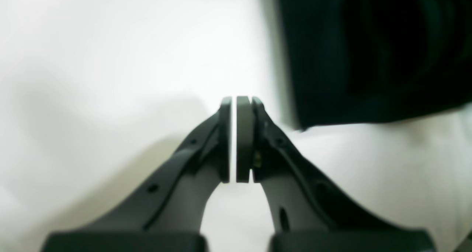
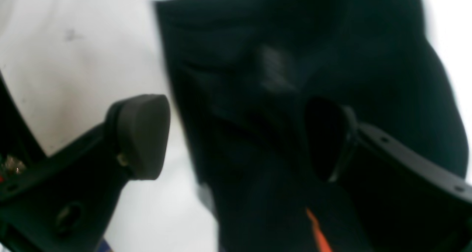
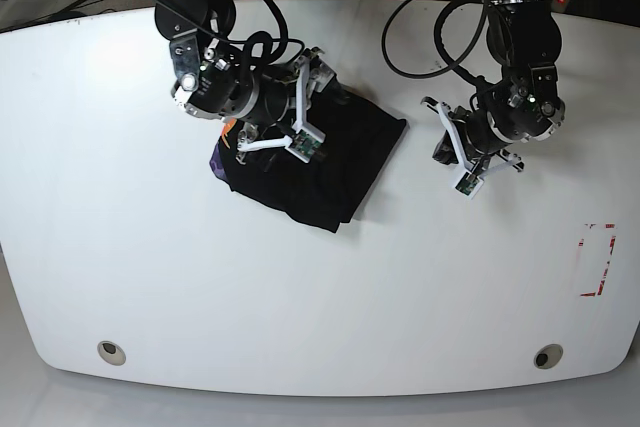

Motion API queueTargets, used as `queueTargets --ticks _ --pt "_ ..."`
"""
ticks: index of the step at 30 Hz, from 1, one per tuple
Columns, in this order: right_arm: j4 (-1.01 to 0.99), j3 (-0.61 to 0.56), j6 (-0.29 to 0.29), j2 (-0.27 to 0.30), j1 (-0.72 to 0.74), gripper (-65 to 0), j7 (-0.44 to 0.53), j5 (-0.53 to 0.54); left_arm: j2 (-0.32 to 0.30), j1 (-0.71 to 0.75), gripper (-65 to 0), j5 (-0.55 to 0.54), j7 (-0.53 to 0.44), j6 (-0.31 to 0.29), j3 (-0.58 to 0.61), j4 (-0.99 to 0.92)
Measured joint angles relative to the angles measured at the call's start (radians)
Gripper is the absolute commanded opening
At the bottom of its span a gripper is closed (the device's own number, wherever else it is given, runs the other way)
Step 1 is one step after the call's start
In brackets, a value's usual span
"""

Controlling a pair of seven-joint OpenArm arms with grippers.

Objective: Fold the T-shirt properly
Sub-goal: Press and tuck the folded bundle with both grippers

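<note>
Low in the left wrist view, our left gripper (image 1: 236,134) has its pads pressed together on nothing, above bare white table (image 1: 92,60); the T-shirt (image 1: 372,53) lies apart in the upper right of that frame. In the right wrist view, our right gripper (image 2: 236,137) is spread wide, one finger over the table, the other over black cloth, gripping nothing. In the base view the T-shirt (image 3: 330,167) sits upper left of centre as a compact bundle. We judge the folding is mostly done; next calls for tidying an edge or withdrawing.
</note>
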Motion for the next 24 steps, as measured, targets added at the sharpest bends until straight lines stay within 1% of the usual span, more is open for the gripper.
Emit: queueTargets --ticks 3,5,6,9,11,13,14,15,16,18,19,21,24 --pt "-0.036 -0.032 0.002 -0.027 0.016 -11.1 0.026 -0.049 -0.007 -0.005 -65.0 0.011 -0.043 0.000 -0.003 -0.040" --pt "-0.068 -0.031 0.002 -0.056 0.032 -11.1 0.033 -0.084 -0.005 0.000 -65.0 0.014 -0.112 0.000 -0.001 -0.060" --pt "-0.084 -0.032 0.002 -0.063 0.039 -11.1 0.051 -0.098 0.000 0.002 -65.0 0.010 -0.151 0.000 0.003 -0.069" --pt "-0.124 -0.032 0.002 -0.072 0.060 -11.3 0.094 -0.114 -0.002 0.003 -65.0 0.011 -0.249 0.000 0.041 -0.104" --pt "-0.155 -0.031 0.002 -0.072 0.070 -11.3 0.114 -0.123 -0.008 0.000 -65.0 0.014 -0.309 0.003 0.095 -0.136" --pt "-0.188 -0.030 0.002 -0.070 0.078 -12.2 0.132 -0.126 -0.009 -0.005 -65.0 0.011 -0.341 0.000 0.133 -0.168" --pt "-0.209 -0.030 0.002 -0.070 0.084 -14.3 0.140 -0.126 -0.006 -0.005 -65.0 0.008 -0.364 -0.001 0.150 -0.188" --pt "-0.226 -0.030 0.002 -0.070 0.089 -16.6 0.153 -0.126 -0.003 -0.008 -65.0 0.007 -0.366 -0.001 0.155 -0.203" --pt "-0.244 -0.030 0.002 -0.069 0.094 -20.6 0.172 -0.127 -0.002 -0.013 -65.0 0.008 -0.368 -0.001 0.157 -0.218" --pt "-0.281 -0.029 0.001 -0.069 0.103 -30.9 0.207 -0.127 -0.002 -0.026 -65.0 0.008 -0.367 -0.001 0.157 -0.259" --pt "-0.298 -0.029 -0.001 -0.067 0.109 -35.0 0.219 -0.126 -0.003 -0.034 -65.0 0.012 -0.367 0.000 0.156 -0.278" --pt "-0.318 -0.029 -0.001 -0.067 0.111 -47.1 0.232 -0.126 -0.004 -0.040 -65.0 0.015 -0.371 0.000 0.154 -0.300" --pt "-0.322 -0.030 0.000 -0.067 0.111 -59.3 0.235 -0.126 -0.006 -0.039 -65.0 0.013 -0.374 0.000 0.154 -0.309"
